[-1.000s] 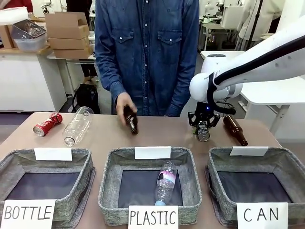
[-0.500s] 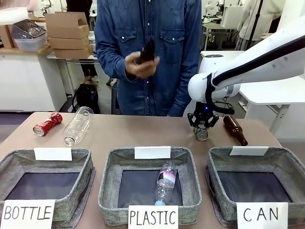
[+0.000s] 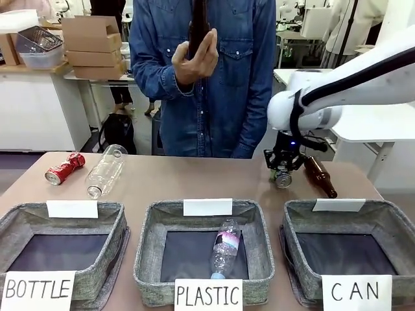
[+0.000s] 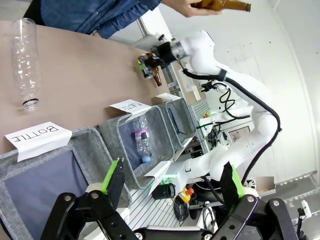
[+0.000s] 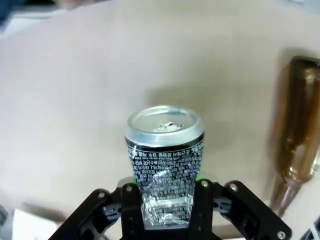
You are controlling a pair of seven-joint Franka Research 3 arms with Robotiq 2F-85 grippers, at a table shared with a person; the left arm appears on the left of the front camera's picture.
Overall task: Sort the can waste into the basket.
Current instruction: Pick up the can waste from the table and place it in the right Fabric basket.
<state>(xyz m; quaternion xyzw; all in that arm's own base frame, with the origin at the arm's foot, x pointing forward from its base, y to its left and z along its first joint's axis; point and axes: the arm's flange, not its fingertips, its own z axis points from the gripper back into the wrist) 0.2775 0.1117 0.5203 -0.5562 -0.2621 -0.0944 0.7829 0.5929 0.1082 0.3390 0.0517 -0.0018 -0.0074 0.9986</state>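
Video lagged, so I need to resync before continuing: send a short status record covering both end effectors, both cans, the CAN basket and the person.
right end effector: shut on the silver can, beside a brown bottle
left end effector: open, holding nothing
red can: lying on the table, far left, next to a clear plastic bottle
CAN basket: no can inside yet
person's hand: raised, holding a second brown bottle
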